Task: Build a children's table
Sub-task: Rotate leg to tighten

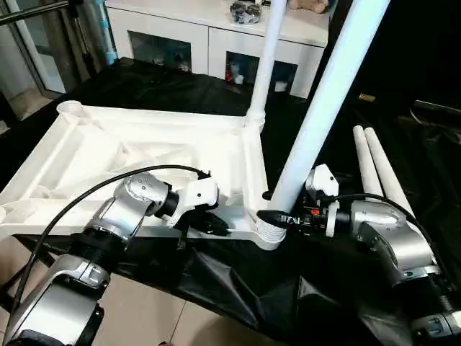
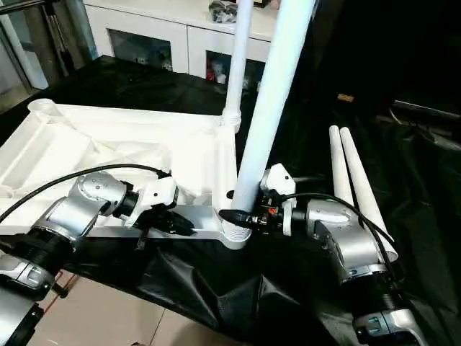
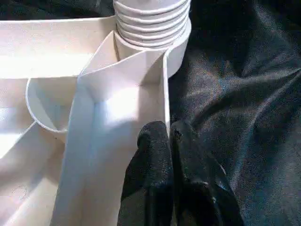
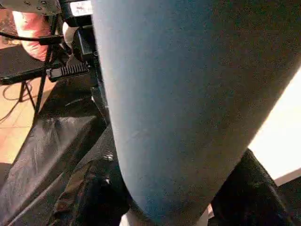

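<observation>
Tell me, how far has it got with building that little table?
About halfway. The tabletop lies upside down, and one leg already stands in the far corner socket. The right gripper holds a second leg at the near corner socket, while the shut left gripper presses on the rim. Two more legs lie on the black cloth, waiting.

we see our silver forearms (image 1: 130, 209) ribbed near the elbows, black cables (image 1: 65, 216) looping over them, white wrist housings (image 1: 198, 194), black rubbery fingers (image 3: 160, 188).
</observation>
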Motion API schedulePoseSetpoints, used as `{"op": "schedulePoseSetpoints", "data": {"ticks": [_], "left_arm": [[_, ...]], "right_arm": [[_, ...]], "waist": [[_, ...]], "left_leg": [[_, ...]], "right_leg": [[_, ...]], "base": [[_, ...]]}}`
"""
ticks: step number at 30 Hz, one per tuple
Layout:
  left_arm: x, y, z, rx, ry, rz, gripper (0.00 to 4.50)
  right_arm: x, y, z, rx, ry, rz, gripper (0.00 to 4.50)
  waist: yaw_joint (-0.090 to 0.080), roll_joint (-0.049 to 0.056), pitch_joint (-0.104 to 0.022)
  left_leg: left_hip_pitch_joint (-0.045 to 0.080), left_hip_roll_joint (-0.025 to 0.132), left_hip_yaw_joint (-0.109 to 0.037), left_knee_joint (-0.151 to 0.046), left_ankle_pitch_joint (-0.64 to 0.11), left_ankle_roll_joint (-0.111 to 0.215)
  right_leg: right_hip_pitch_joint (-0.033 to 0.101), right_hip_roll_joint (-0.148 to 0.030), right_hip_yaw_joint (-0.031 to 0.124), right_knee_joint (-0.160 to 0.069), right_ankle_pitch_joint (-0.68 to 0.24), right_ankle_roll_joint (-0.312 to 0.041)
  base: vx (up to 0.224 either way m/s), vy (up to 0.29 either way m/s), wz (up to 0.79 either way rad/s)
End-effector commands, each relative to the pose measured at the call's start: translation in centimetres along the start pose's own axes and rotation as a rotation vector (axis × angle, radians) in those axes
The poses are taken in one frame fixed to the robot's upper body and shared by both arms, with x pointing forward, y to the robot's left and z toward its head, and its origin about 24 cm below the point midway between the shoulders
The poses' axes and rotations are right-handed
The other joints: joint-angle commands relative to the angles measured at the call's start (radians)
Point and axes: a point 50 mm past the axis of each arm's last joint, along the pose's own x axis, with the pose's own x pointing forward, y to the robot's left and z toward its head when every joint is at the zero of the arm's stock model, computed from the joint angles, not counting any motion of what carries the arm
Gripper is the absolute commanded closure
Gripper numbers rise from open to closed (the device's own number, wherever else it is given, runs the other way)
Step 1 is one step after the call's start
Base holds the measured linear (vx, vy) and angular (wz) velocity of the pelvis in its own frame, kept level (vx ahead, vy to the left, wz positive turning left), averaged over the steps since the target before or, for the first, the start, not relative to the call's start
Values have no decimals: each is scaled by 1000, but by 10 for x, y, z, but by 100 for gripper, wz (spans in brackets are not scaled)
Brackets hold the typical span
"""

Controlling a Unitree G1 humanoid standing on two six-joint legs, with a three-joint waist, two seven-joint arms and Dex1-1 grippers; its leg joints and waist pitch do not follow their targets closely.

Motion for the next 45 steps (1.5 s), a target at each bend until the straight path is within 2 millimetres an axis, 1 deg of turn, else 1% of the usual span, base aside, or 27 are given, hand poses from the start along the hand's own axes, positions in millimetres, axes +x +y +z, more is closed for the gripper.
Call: {"op": "schedulePoseSetpoints", "data": {"ticks": [1, 2, 3, 4, 6, 7, 8, 9, 10, 11, 12, 13, 14, 15, 16, 18, 20, 24, 27, 30, 33, 34, 36, 38, 40, 41, 45], "left_arm": [[-3, 5, 0, 13, 33, 36, 450], [-2, 10, 1, 0, 32, 92, 450], [-1, 12, 2, -5, 29, 113, 450], [1, 17, 6, -31, 12, 159, 450], [3, 23, 11, -63, -11, 207, 450], [7, 28, 16, -85, -27, 249, 450], [8, 30, 19, -92, -33, 265, 450], [13, 35, 25, -108, -47, 304, 450], [18, 39, 32, -130, -63, 347, 450], [18, 39, 32, -130, -63, 347, 450], [23, 42, 37, -146, -74, 373, 450], [33, 44, 45, -176, -87, 414, 450], [42, 45, 52, -192, -96, 430, 450], [49, 45, 57, -201, -100, 438, 450], [57, 43, 61, -205, -102, 441, 450], [64, 41, 63, -197, -93, 437, 450], [65, 40, 62, -186, -84, 432, 450], [65, 40, 61, -191, -83, 429, 450], [63, 42, 59, -197, -74, 437, 450], [62, 42, 57, -197, -62, 441, 450], [62, 41, 56, -198, -60, 432, 450], [61, 41, 55, -199, -61, 429, 450], [61, 41, 55, -197, -63, 424, 450], [60, 40, 55, -190, -69, 415, 450], [60, 40, 55, -183, -74, 407, 450], [59, 39, 54, -177, -76, 399, 450], [56, 38, 53, -164, -85, 375, 450]], "right_arm": [[-2, 8, -44, 141, 155, -15, 263], [1, -3, -47, 132, 168, -146, 263], [2, -8, -49, 132, 178, -209, 263], [3, -18, -51, 150, 179, -322, 263], [5, -27, -53, 179, 174, -441, 263], [9, -32, -54, 205, 164, -512, 263], [10, -34, -54, 216, 160, -535, 263], [15, -38, -53, 232, 154, -584, 263], [19, -41, -53, 249, 147, -629, 263], [19, -41, -53, 249, 147, -629, 263], [23, -43, -52, 264, 143, -662, 263], [28, -46, -51, 286, 143, -712, 263], [32, -48, -51, 300, 146, -750, 263], [35, -49, -51, 312, 148, -775, 263], [40, -49, -50, 332, 139, -785, 263], [46, -48, -49, 340, 139, -774, 263], [49, -46, -49, 328, 147, -761, 263], [54, -45, -49, 331, 149, -749, 263], [56, -45, -50, 327, 156, -754, 263], [58, -45, -51, 315, 179, -759, 263], [59, -44, -49, 340, 153, -737, 263], [60, -44, -48, 354, 135, -731, 228], [61, -45, -45, 359, 112, -724, 190], [61, -47, -41, 358, 88, -715, 188], [61, -48, -38, 357, 69, -710, 174], [61, -49, -35, 354, 57, -704, 147], [59, -52, -27, 338, 15, -667, 134]], "waist": [[1, 16, -44], [1, 16, -44], [-4, 18, -40], [-8, 17, -39], [-15, 18, -37], [-22, 17, -38], [-23, 20, -36], [-25, 23, -34], [-30, 24, -35], [-32, 24, -37], [-31, 25, -41], [-32, 28, -40], [-32, 28, -37], [-30, 26, -36], [-30, 26, -38], [-26, 26, -37], [-23, 25, -40], [-19, 23, -41], [-19, 25, -39], [-25, 27, -34], [-26, 27, -34], [-26, 28, -35], [-26, 28, -36], [-24, 28, -38], [-21, 28, -39], [-20, 32, -38], [-17, 31, -41]], "left_leg": [[10, 70, -36, -71, -292, 10], [12, 70, -36, -71, -300, 6], [15, 67, -37, -71, -339, -9], [18, 67, -43, -72, -368, -25], [22, 64, -45, -69, -395, -40], [15, 63, -53, -70, -406, -46], [14, 63, -55, -70, -412, -46], [17, 63, -58, -71, -443, -46], [20, 64, -61, -69, -470, -52], [20, 64, -63, -71, -474, -51], [23, 64, -61, -70, -468, -48], [23, 64, -56, -70, -453, -45], [21, 63, -57, -71, -452, -43], [25, 61, -53, -67, -457, -38], [29, 59, -50, -64, -455, -34], [22, 59, -52, -66, -440, -16], [16, 61, -51, -70, -416, -9], [14, 60, -46, -70, -389, 1], [16, 61, -48, -70, -402, -2], [21, 60, -52, -72, -458, -13], [24, 59, -55, -71, -476, -13], [26, 59, -54, -70, -481, -11], [24, 59, -54, -71, -478, -9], [23, 61, -53, -71, -459, -7], [14, 64, -51, -75, -427, -4], [14, 64, -50, -75, -425, -3], [13, 64, -45, -74, -386, 8]], "right_leg": [[30, -99, 60, -84, -311, -206], [28, -100, 61, -86, -328, -202], [22, -100, 59, -92, -393, -193], [20, -101, 56, -95, -458, -173], [13, -103, 54, -100, -519, -158], [21, -107, 48, -105, -578, -127], [17, -107, 49, -109, -590, -119], [13, -104, 46, -115, -605, -108], [11, -104, 42, -113, -599, -113], [14, -104, 41, -115, -573, -119], [13, -105, 43, -113, -547, -128], [10, -103, 46, -111, -492, -152], [11, -101, 45, -112, -483, -158], [8, -101, 45, -114, -480, -165], [6, -102, 47, -114, -480, -169], [12, -102, 46, -117, -481, -164], [17, -101, 49, -112, -443, -164], [19, -102, 51, -108, -420, -172], [16, -103, 50, -111, -444, -168], [9, -101, 44, -119, -516, -145], [7, -102, 43, -124, -548, -128], [4, -103, 44, -126, -553, -126], [4, -101, 45, -126, -544, -126], [5, -104, 49, -122, -512, -143], [12, -103, 51, -112, -444, -165], [11, -102, 51, -111, -434, -170], [18, -104, 55, -107, -389, -190]], "base": [[0, 0, 0], [0, 0, 0], [0, 0, 0], [-53, 3, -4], [-60, 10, -7], [-62, 25, -14], [-62, 25, -14], [0, 0, 0], [0, 0, 0], [0, 0, 0], [0, 0, 0], [0, 0, 0], [0, 0, 0], [0, 0, 0], [0, 0, 0], [0, 0, 0], [0, 0, 0], [0, 0, 0], [0, 0, 0], [0, 0, 0], [0, 0, 0], [0, 0, 0], [0, 0, 0], [0, 0, 0], [0, 0, 0], [0, 0, 0], [0, 0, 0]]}}
